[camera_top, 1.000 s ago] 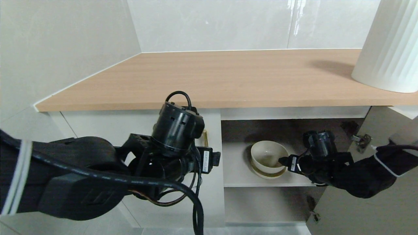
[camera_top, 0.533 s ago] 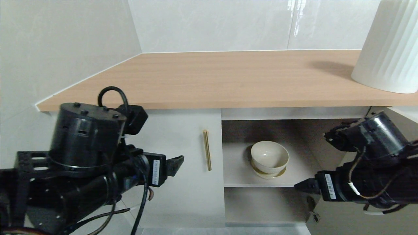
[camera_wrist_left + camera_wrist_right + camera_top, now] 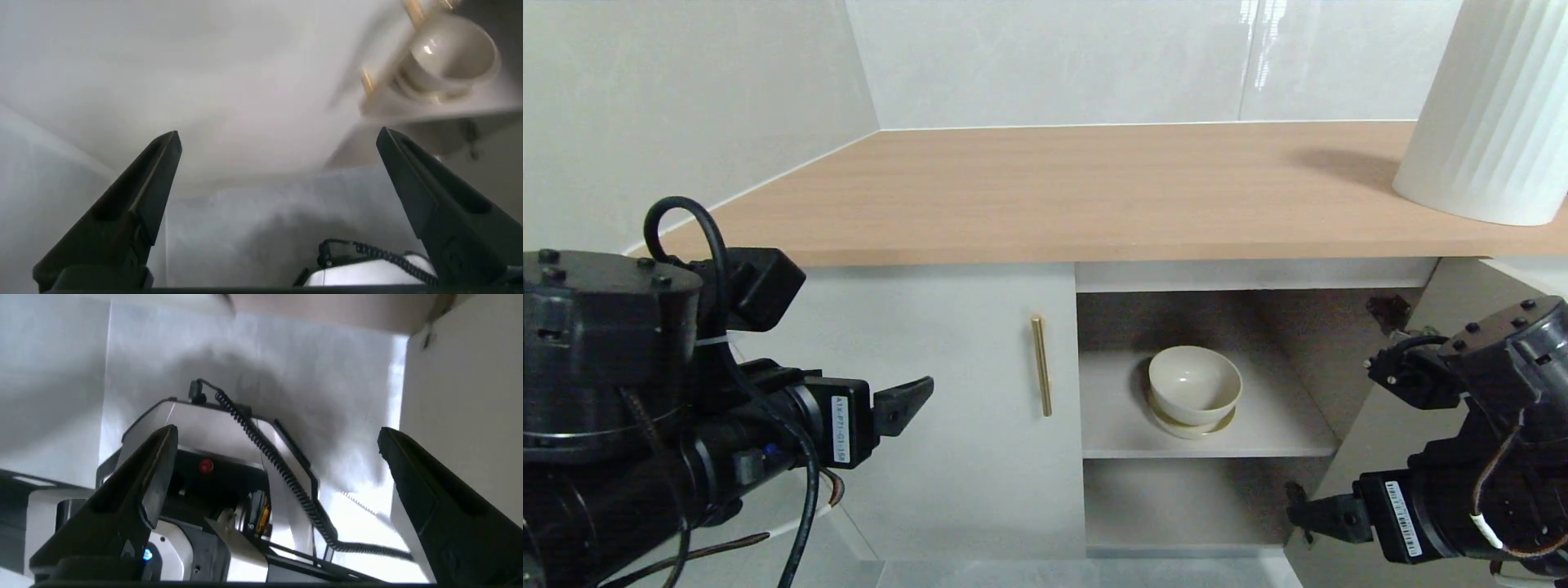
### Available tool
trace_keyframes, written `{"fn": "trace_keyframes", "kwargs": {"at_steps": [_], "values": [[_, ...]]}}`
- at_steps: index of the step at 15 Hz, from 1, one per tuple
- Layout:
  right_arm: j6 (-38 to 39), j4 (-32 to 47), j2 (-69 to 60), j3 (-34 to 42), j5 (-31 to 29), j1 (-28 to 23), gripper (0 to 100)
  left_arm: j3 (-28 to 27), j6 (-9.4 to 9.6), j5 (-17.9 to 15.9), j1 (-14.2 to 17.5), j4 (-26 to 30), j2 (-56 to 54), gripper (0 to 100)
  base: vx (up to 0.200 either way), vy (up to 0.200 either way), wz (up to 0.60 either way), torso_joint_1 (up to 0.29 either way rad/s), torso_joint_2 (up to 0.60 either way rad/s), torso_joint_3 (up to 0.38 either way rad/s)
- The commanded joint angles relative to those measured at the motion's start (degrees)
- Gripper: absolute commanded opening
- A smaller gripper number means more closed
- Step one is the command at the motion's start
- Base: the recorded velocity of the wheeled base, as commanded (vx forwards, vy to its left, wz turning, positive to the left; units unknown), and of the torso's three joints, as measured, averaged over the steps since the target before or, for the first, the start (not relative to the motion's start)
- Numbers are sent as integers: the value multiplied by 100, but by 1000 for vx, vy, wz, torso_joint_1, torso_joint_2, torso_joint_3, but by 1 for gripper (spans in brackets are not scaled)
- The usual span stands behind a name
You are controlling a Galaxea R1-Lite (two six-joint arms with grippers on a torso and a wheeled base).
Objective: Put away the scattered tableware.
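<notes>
Right now your bowl (image 3: pixel 1195 382) sits upright on a saucer (image 3: pixel 1194 426) on the upper shelf (image 3: pixel 1282 433) of the open cabinet (image 3: pixel 964 384). Your left claw (image 3: pixel 278 163) and right claw (image 3: pixel 278 437) are both spread wide, gripping nothing, outside it.

Closed L door (image 3: pixel 947 392); room prob. beside bowl (image 3: pixel 1195 382)

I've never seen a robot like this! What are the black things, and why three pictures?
The black things are a robot's two arms. Each ends in a pincer: the left gripper and the right gripper. The big picture comes from a camera on its head; the other two from cameras on its wrists, looking out between open fingers. Both hold nothing. In the open cupboard a cream bowl sits on a small plate on a shelf. A white ribbed pot stands on the wooden countertop.
</notes>
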Motion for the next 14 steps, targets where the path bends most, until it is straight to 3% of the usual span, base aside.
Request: {"fn": "trace_keyframes", "kwargs": {"at_steps": [1, 14], "values": [[-1, -4, 2, 3, -3, 7, 100, 1, -15, 4, -4, -6, 24, 100, -200, 0, 0, -2, 2, 7], [8, -4, -7, 21, -12, 42, 100, 72, -33, 4, -4, -6, 85, 100, -200, 0, 0, 2, 5, 3]]}}
